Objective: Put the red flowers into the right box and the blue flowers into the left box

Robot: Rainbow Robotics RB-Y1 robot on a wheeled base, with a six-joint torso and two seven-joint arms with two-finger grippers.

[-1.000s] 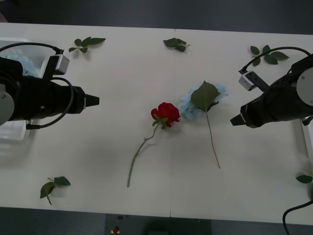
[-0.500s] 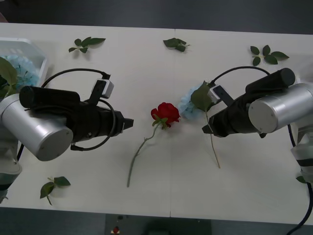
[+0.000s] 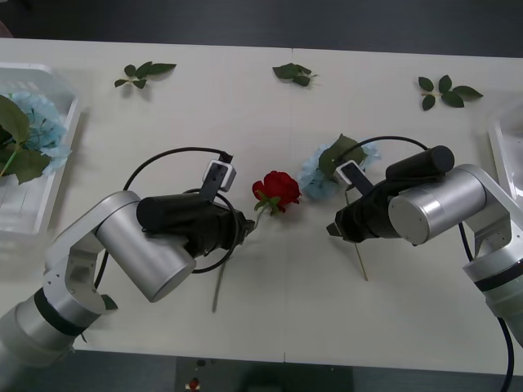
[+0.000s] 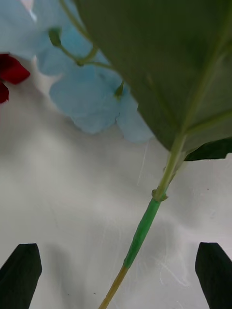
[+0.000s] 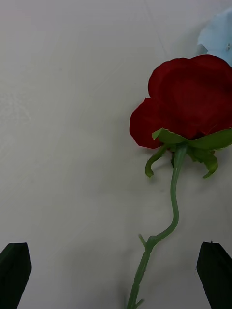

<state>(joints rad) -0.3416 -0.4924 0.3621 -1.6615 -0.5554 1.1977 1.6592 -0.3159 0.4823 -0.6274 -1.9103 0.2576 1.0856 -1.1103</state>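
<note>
A red flower (image 3: 278, 189) lies mid-table, its stem running toward the front edge. My left gripper (image 3: 243, 228) hovers open over that stem (image 5: 173, 212), one black finger on each side. Touching the rose, a blue flower (image 3: 315, 175) lies under its big green leaf (image 3: 341, 155). My right gripper (image 3: 332, 230) is open, and the blue flower's stem (image 4: 141, 235) runs between its fingers (image 4: 23, 270). The left box (image 3: 64, 159) at the far left holds blue flowers (image 3: 37, 114). A corner of the right box (image 3: 507, 139) shows at the right edge.
Loose green leaf sprigs lie along the far side of the table: one at the left (image 3: 145, 72), one in the middle (image 3: 294, 73), one at the right (image 3: 447, 90). The white table (image 3: 286, 310) is bare in front of the flowers.
Both arms have swung in from the sides toward the table's middle. The left gripper has reached the rose stem and the right gripper the blue flower's stem. Both boxes are now uncovered.
</note>
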